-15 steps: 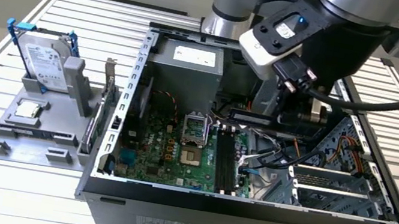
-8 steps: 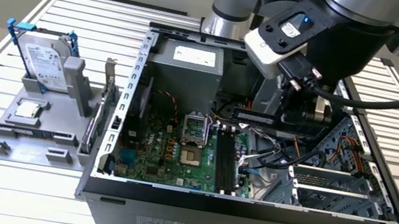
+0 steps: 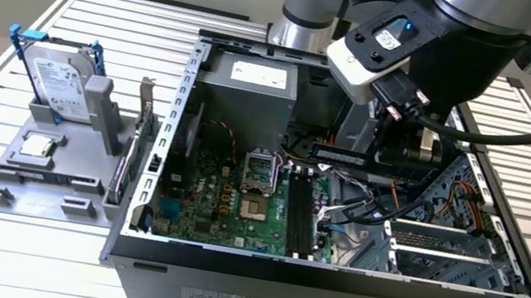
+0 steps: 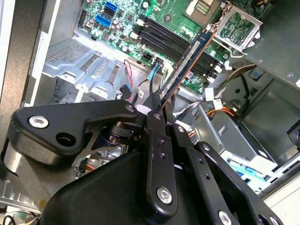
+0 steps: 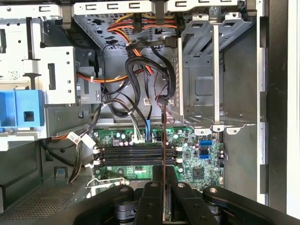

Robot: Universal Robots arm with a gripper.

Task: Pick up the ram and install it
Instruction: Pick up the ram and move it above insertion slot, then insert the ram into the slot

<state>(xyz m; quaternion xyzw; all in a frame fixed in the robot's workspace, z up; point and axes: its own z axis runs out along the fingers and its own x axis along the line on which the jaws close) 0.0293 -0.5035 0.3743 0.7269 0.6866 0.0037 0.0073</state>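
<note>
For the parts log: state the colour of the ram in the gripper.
Blue; the ram shows best in the second wrist view.

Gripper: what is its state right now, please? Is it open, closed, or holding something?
Gripper: closed, holding the ram by one end, over the open computer case.
</note>
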